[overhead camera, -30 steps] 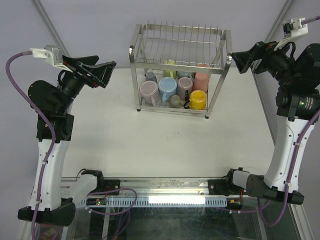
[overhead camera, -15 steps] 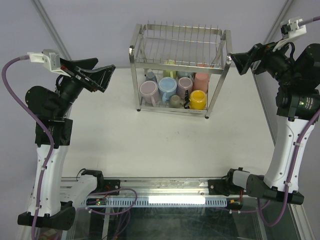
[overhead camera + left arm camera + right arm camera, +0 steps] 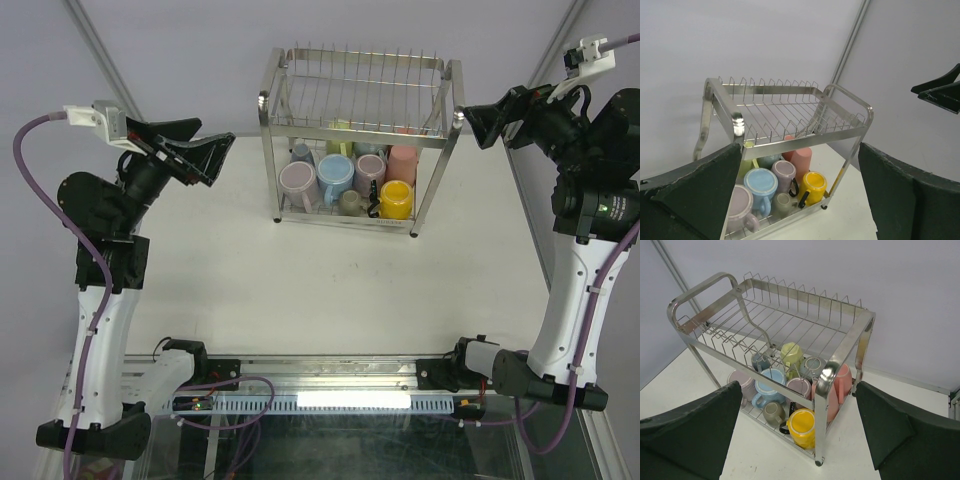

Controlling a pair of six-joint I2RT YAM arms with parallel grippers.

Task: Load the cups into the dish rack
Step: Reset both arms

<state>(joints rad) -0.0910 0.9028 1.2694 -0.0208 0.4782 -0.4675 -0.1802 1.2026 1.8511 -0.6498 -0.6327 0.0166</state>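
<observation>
One two-tier dish rack of shiny steel wire and tubing (image 3: 823, 377) stands at the far middle of the white surface (image 3: 330, 290). Ten handled ceramic cups crowd its lower tier. Counted in the right wrist view, they are:

- a left mauve cup (image 3: 741, 383) and a middle mauve cup (image 3: 801, 388)
- a light blue cup (image 3: 769, 382)
- a yellow cup (image 3: 801, 429)
- a small grey-beige cup (image 3: 772, 412)
- a tall pink cup (image 3: 802, 161) and a rear pink cup (image 3: 844, 382)
- a pale green cup (image 3: 790, 354)
- a dark grey-blue cup (image 3: 760, 361) and a paler grey-blue cup (image 3: 812, 367)

The left claw (image 3: 218, 158) hangs raised to the left of the rack, jaws spread wide and holding nothing. The right claw (image 3: 472, 125) hangs by the rack's right top post, jaws also wide and holding nothing.
</observation>
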